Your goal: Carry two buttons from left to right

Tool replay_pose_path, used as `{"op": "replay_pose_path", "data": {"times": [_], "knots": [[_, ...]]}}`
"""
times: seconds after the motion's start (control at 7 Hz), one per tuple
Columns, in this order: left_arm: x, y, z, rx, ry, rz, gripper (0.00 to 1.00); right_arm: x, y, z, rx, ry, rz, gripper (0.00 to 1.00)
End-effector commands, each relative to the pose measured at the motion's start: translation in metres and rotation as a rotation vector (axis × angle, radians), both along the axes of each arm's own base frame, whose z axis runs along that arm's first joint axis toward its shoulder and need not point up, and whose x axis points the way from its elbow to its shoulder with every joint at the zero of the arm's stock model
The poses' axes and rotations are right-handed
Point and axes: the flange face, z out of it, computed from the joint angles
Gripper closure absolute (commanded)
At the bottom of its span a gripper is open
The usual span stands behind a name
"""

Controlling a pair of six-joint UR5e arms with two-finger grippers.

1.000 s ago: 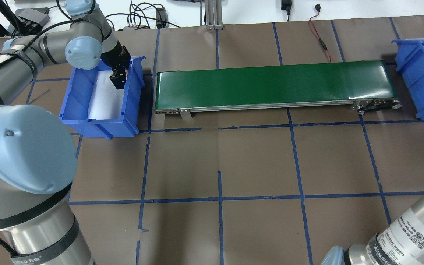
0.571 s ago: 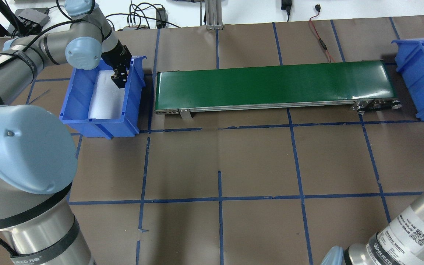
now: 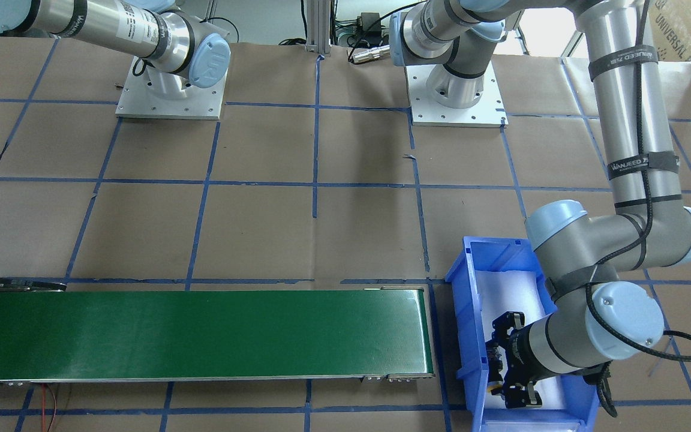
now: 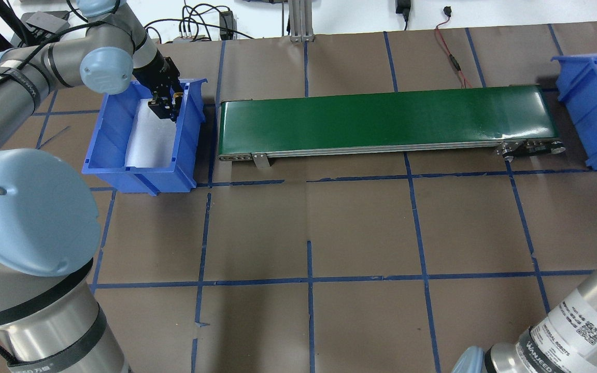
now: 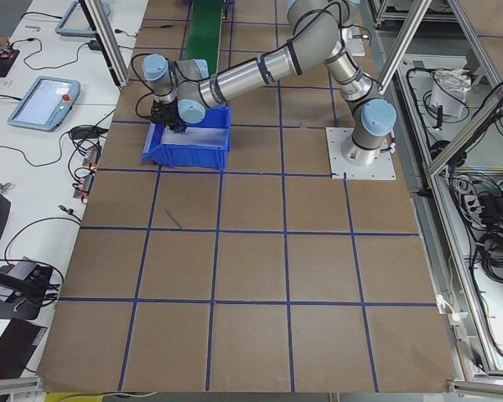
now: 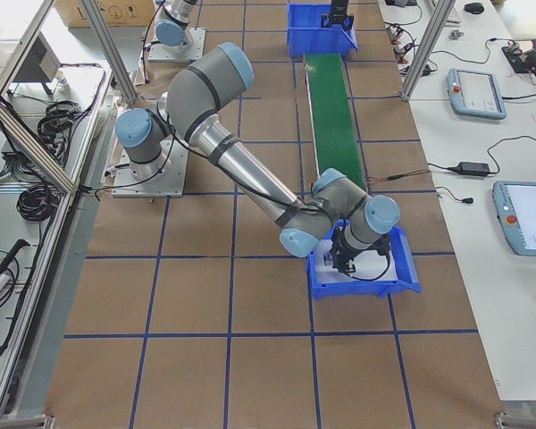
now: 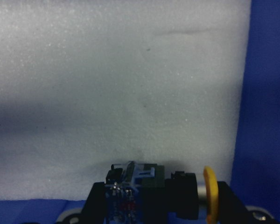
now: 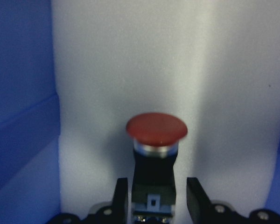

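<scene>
Left gripper (image 7: 162,205) clamps yellow button (image 7: 210,196) crosswise, cap beside bin wall (image 7: 266,116); right gripper (image 8: 157,205) spread around red button (image 8: 156,128), cap ahead.

Probably a robotics lab: taped-grid table (image 4: 360,228), green conveyor belt (image 4: 381,119), teach pendants (image 6: 472,93), aluminium framing (image 5: 103,42).

Left tool (image 4: 165,108) points down, fingers clamped; right tool (image 8: 157,186) has fingers spread.

You can read: WANJEED on left arm strap (image 3: 642,162); UNIVERSAL ROBOTS on right arm label (image 4: 576,318); UNIVERSAL on cardboard box (image 3: 681,27).
</scene>
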Motion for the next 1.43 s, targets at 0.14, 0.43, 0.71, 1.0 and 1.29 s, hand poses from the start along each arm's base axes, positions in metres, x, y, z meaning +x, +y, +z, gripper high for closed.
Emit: {"op": "replay_pose_path", "data": {"times": [0.14, 0.43, 0.71, 1.0, 1.29], "knots": [[0.028, 0.012, 0.072, -0.086, -0.029, 0.012, 0.21, 0.002, 0.002, 0.017, -0.010, 0.004, 0.006, 0.29], [0.018, 0.029, 0.144, -0.186, -0.047, 0.014, 0.21, 0.014, 0.015, 0.083, -0.033, 0.021, 0.009, 0.26], [-0.023, 0.047, 0.191, -0.243, -0.049, -0.041, 0.20, 0.045, 0.032, 0.154, -0.063, 0.019, 0.024, 0.16], [-0.104, 0.053, 0.172, -0.224, -0.041, -0.131, 0.20, 0.130, 0.020, 0.207, -0.107, 0.003, 0.117, 0.04], [-0.164, 0.054, 0.139, -0.208, -0.029, -0.183, 0.19, 0.242, 0.004, 0.240, -0.161, -0.006, 0.249, 0.05]]}}
